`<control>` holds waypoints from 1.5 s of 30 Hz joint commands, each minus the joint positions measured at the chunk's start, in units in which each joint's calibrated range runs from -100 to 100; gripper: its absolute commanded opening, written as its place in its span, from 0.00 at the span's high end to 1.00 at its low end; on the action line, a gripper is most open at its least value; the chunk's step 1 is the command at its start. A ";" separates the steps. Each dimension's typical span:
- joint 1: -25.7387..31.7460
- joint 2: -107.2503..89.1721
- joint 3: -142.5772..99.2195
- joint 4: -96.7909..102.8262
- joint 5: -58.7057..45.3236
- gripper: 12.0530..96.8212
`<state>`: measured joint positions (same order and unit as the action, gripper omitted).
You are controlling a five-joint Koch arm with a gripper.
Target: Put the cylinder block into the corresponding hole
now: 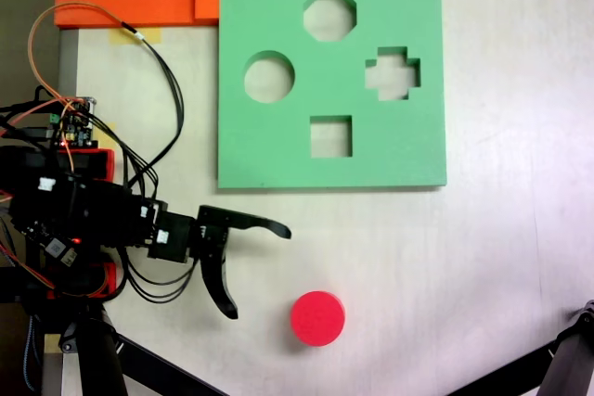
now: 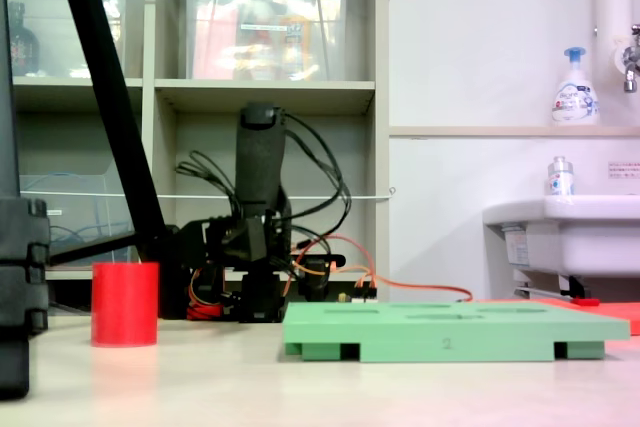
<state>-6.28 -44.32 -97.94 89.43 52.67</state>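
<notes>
The cylinder block [image 1: 317, 318] stands just beyond the tool [image 1: 259, 271], whose jaws are spread apart, on a pale table [image 1: 501, 266] fronting shelves [image 2: 265, 92].

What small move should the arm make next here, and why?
Probably swing the open gripper toward the red cylinder and straddle it. In the top-down fixed view the jaws are spread and empty, with the cylinder standing free on the table just beyond the lower fingertip, well short of the green board and its round hole. It must be grasped first.
</notes>
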 commanded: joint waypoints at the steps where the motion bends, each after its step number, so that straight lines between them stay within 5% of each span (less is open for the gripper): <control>1: -0.49 3.54 1.53 7.01 -0.49 0.14; 11: -2.93 35.66 14.19 10.57 -0.44 0.14; 41: -3.37 56.33 40.22 10.57 -1.27 0.15; 45: -3.37 56.33 40.61 10.57 -1.32 0.28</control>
<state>-9.65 12.04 -58.65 93.64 51.99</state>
